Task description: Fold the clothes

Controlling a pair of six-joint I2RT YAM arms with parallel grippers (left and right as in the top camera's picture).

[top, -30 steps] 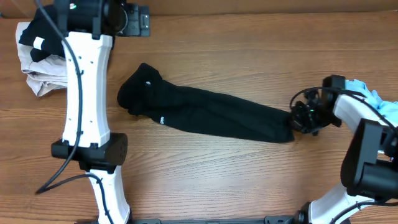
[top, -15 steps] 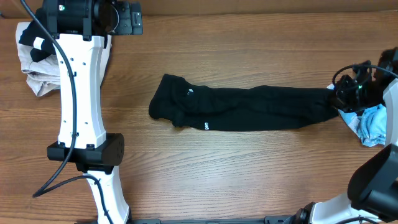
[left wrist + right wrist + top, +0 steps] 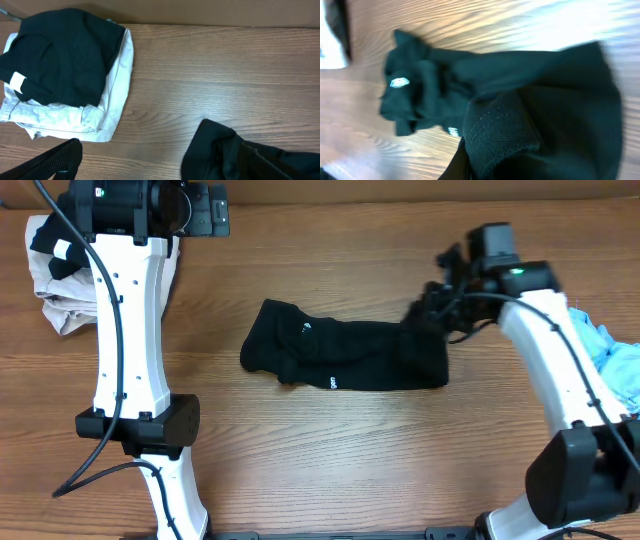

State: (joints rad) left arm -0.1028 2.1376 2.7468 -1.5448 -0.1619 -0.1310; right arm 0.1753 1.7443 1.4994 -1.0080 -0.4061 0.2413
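1. Overhead: your right hand [image 3: 432, 308] is clamped on the right end of the black shirt [image 3: 340, 358], which lies mid-desk [image 3: 330, 470].
2. Left wrist: your left hand [image 3: 160, 170] gapes wide, holding nothing; beige and black clothes [image 3: 65, 75] lie far left.
3. Right wrist: shirt fabric is bunched at the hand.

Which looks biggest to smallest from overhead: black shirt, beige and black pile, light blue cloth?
Largest: black shirt.
Then beige and black pile, then light blue cloth, but both are partly hidden, so that order is unsure.
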